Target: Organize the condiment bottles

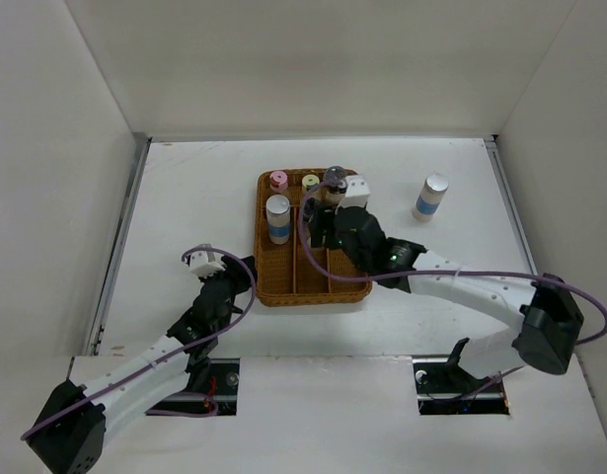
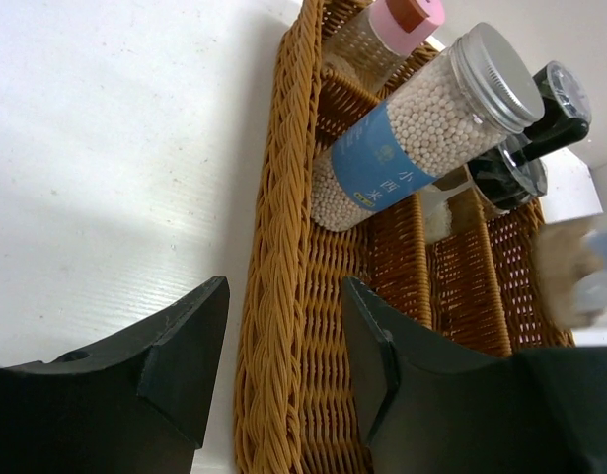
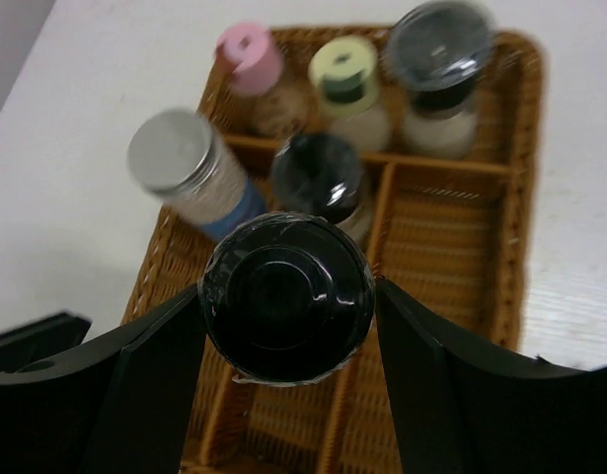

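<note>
Condiment bottle in hand [image 3: 287,286]: black-capped, seen cap-on from the right wrist. It is clamped at the cap by the right gripper [image 3: 288,301], with one of the fingers [image 3: 150,380] pressed to each side.
Position of that bottle: over the middle lane of the wicker tray [image 3: 515,197], just on the near side of the second black-capped bottle [image 3: 318,178]. Its base is above the tray floor.
Left gripper [image 2: 283,316]: fingers about half open and holding nothing. The tray's left wall runs up the gap; contact with it cannot be told.
Left lane: blue-banded cylinder [image 3: 180,158] with a silver lid, upright in the overhead view.
Far row: pink-lidded jar [image 3: 249,54], yellow-lidded jar [image 3: 344,69] and grey-lidded jar [image 3: 439,49], all in one cell.
Outside the tray: second blue-banded cylinder [image 1: 430,196], upright on the table [image 1: 185,197], well apart to the right.
Step in hand (judged): setting the black-capped bottle into the middle lane.
Next move (judged): lower until the base seats, part the fingers, then rise straight up so the neighbouring cap is not clipped. The lone cylinder is left to fetch and lies on the right arm's side.
</note>
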Motion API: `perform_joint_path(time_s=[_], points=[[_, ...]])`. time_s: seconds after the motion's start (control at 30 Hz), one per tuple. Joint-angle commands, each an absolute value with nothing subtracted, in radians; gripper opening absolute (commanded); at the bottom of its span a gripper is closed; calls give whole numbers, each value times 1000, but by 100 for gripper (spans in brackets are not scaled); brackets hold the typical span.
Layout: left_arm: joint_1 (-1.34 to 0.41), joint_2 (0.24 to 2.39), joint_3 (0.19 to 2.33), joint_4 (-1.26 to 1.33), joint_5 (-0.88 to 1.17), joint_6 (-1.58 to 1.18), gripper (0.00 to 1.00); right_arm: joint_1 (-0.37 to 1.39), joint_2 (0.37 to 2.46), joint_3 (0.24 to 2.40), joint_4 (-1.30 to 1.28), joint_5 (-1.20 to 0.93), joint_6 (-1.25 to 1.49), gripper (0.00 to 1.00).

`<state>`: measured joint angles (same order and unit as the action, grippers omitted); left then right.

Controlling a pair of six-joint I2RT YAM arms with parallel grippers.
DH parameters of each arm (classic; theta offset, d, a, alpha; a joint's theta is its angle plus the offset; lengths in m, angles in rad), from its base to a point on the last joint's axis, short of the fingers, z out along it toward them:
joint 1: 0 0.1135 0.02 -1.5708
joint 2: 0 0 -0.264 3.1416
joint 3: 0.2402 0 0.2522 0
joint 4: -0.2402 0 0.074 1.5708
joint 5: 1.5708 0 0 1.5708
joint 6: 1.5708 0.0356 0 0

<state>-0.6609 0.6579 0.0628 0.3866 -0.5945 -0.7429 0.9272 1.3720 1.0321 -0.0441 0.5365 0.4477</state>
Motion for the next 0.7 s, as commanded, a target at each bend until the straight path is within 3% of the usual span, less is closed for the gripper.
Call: perform_joint_path(time_s=[0.0, 0.67], points=[[-653, 667, 52, 440, -607, -759, 47, 966, 1413, 1106, 46, 506, 445, 49], [-663, 683, 54, 456, -597, -764, 48, 1032, 1571, 1019, 25, 580, 546, 50]])
